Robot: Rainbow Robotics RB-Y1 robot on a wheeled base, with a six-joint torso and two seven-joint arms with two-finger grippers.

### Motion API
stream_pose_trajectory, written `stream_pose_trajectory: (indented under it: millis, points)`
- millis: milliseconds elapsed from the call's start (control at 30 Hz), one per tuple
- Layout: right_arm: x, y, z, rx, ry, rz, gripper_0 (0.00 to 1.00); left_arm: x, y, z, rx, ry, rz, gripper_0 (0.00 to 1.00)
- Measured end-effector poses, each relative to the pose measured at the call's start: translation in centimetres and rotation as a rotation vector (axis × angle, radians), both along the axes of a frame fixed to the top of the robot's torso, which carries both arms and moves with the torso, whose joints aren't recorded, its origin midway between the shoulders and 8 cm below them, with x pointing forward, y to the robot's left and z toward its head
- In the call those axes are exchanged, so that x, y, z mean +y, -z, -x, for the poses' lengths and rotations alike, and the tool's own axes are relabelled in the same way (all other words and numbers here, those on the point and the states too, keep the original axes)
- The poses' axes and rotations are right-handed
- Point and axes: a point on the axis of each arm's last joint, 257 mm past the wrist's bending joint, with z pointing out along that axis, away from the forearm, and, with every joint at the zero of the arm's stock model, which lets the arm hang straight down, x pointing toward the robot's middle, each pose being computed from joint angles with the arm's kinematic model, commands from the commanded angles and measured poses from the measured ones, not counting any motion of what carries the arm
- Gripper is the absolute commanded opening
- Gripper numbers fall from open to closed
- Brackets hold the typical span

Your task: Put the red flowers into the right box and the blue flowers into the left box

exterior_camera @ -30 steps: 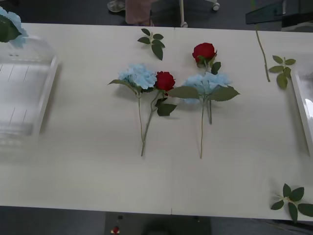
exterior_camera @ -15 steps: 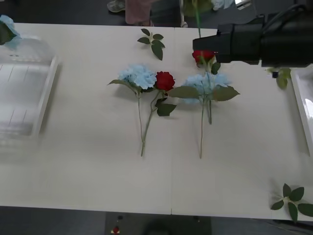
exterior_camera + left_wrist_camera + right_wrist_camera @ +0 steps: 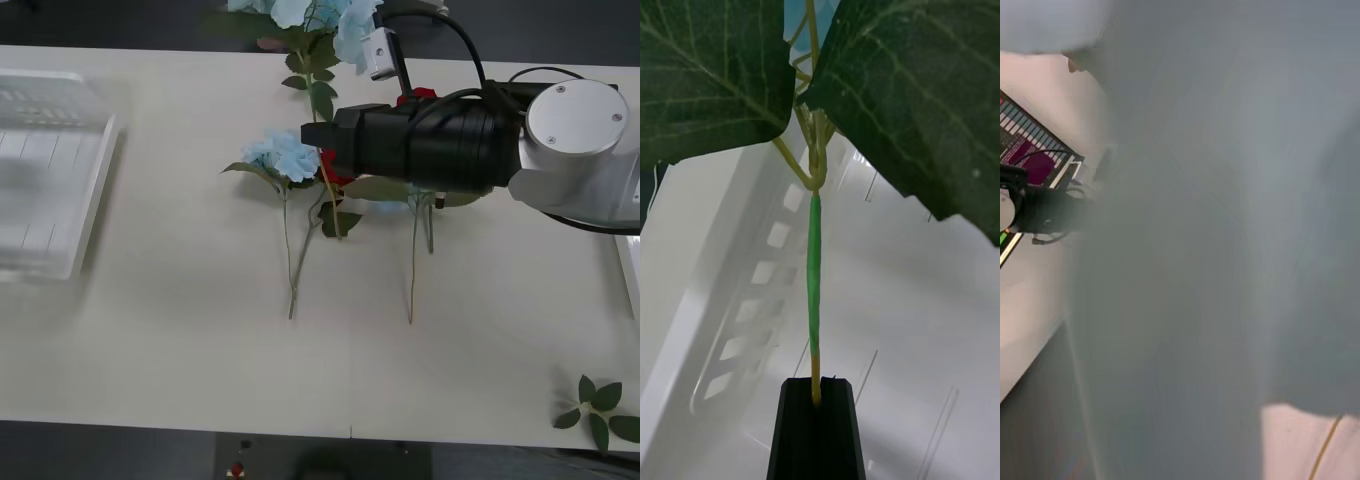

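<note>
Between the closed black fingers of the left hand (image 3: 818, 409), a blue flower's stem (image 3: 814, 285) is clamped, its leaves above and the slotted left box (image 3: 752, 300) beneath. Over the desk (image 3: 200, 350), the right arm (image 3: 440, 150) crosses the lying blue flowers (image 3: 285, 155); its hand is clenched.

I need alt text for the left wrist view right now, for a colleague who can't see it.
The left gripper, its black fingers shut on a blue flower's thin green stem, holds it over the left box, whose slotted white wall shows behind. Two big green leaves spread across the top.
</note>
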Motion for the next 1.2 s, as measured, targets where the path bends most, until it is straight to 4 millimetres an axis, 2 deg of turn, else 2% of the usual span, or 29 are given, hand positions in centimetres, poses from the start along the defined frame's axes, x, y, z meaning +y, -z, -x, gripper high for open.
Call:
stream_pose_trajectory:
  millis: [300, 400, 433, 467, 533, 733, 1000, 1100, 1200]
  points:
    - [3.0, -0.2, -1.1, 0.003, 0.011, -0.051, 0.00, -0.8, 0.5, -0.5, -0.002, 0.019, -0.002, 0.01]
    - [4.2, 0.0, -1.6, -0.005, 0.007, -0.054, 0.00, -1.7, 1.2, -0.9, 0.007, 0.049, -0.023, 0.45]
    - [4.6, 0.1, -1.7, -0.003, 0.006, -0.057, 0.00, -2.0, 1.6, -1.0, 0.012, 0.058, -0.028, 0.69]
    - [5.0, 0.2, -1.7, 0.000, 0.005, -0.061, 0.00, -2.2, 1.9, -1.0, 0.016, 0.062, -0.029, 0.85]
    - [5.7, 0.4, -1.8, 0.007, 0.002, -0.068, 0.00, -2.7, 2.2, -1.1, 0.012, 0.054, -0.012, 0.93]
    - [6.9, 0.9, -1.9, 0.006, -0.003, -0.069, 0.00, -3.1, 2.4, -1.2, 0.001, 0.045, 0.021, 0.93]
    - [7.1, 2.0, -2.0, -0.001, 0.009, -0.043, 0.00, -3.1, 2.4, -1.1, 0.008, 0.044, 0.022, 0.93]
    - [7.3, 2.2, -1.8, -0.004, 0.001, -0.032, 0.00, -3.2, 2.4, 0.3, 0.070, 0.038, 0.049, 0.93]
    - [7.3, 2.1, -1.8, -0.006, 0.002, -0.034, 0.00, -3.6, 0.7, 1.9, 0.131, 0.063, 0.083, 0.93]
